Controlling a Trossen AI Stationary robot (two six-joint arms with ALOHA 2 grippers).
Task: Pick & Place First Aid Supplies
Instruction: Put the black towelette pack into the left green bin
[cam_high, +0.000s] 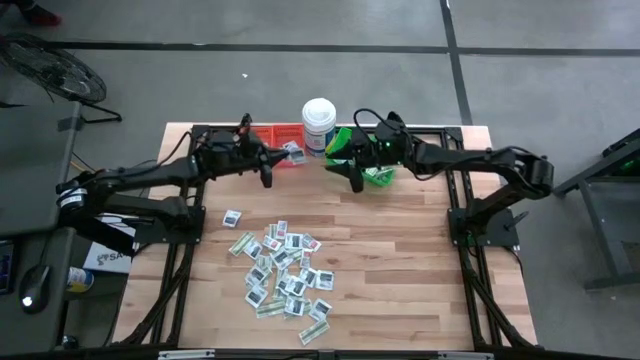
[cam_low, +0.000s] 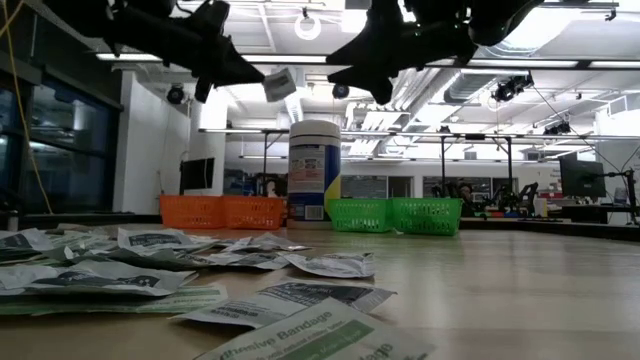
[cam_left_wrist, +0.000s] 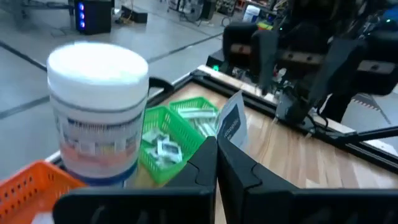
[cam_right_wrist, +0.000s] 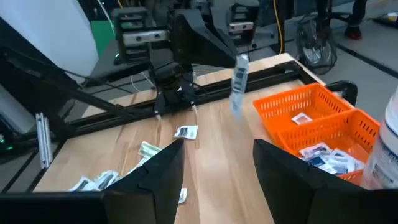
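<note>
The first aid supplies (cam_high: 285, 275) lie as a loose pile of small flat packets on the wooden table's near middle, close to the camera in the low view (cam_low: 150, 262). My left gripper (cam_high: 283, 153) is in the air by the orange bin (cam_high: 287, 134), shut on one white packet with dark print (cam_left_wrist: 231, 122). The low view shows this packet (cam_low: 280, 84) high above the bins. My right gripper (cam_high: 347, 172) stands open and empty in the air at the left end of the green bin (cam_high: 372, 172); its wrist view shows its own fingers (cam_right_wrist: 217, 168) apart. My left gripper pinches the white packet by its lower edge (cam_left_wrist: 222, 142) between its two fingers. The fingers lie almost level and come from the table's left. The packet stands up on edge past the fingertips, tilted and lifted clear of table and bins (cam_right_wrist: 239, 78).
A tall white tub (cam_high: 318, 124) stands between the orange and green bins at the table's far edge. Both bins hold some packets (cam_right_wrist: 320, 155). A single packet (cam_high: 232, 216) lies left of the pile. Dark frame rails (cam_high: 455, 215) run along the table's sides.
</note>
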